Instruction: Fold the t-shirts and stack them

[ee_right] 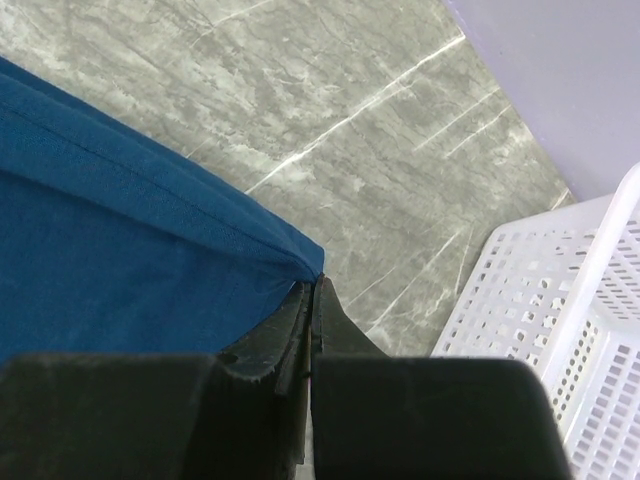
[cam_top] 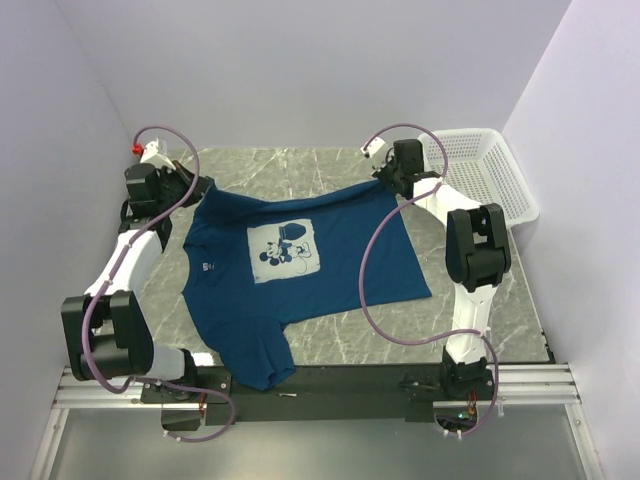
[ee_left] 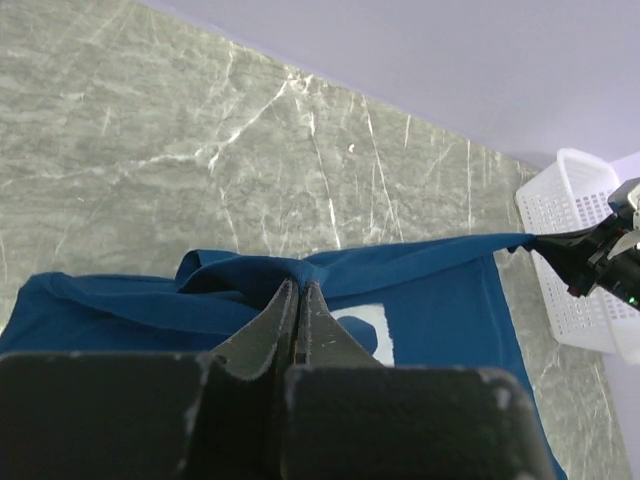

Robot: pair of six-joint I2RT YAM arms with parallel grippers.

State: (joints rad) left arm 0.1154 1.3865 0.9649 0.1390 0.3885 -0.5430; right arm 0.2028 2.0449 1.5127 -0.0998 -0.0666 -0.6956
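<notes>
**Workpiece.** I count one dark blue short-sleeved cloth t-shirt (cam_top: 330, 275). It lies spread on the grey marble-patterned table (cam_top: 300, 165), chest side up. One square white and pale-blue cartoon print (cam_top: 283, 252) faces the overhead camera. The near sleeve hangs over the table's near edge onto the black base rail (cam_top: 340, 378).

**Grippers.** I count two, and both are engaged on the far edge of the t-shirt.

- The left gripper (cam_top: 197, 187) sits at the garment's far-left corner. In the left wrist view its two fingers (ee_left: 272, 325) are pressed together, with a bunched fold of blue cloth pinched at their tips.
- The right gripper (cam_top: 385, 180) sits at the far-right corner. In the right wrist view its two fingers (ee_right: 338, 325) are closed, and the cloth narrows to a point where it enters the tips.

**Cloth condition.** Between the two grip points the far edge sags in a slack curve, raised off the table. The rest of the t-shirt slopes down from it and rests flat.

**Other items.** I count one white plastic mesh basket (cam_top: 490, 175). It stands at the far-right corner of the table, just beside the right gripper and apart from the t-shirt. I count two purple cables (cam_top: 368, 290), one looped along the left arm (cam_top: 95, 345) and one along the right arm.
</notes>
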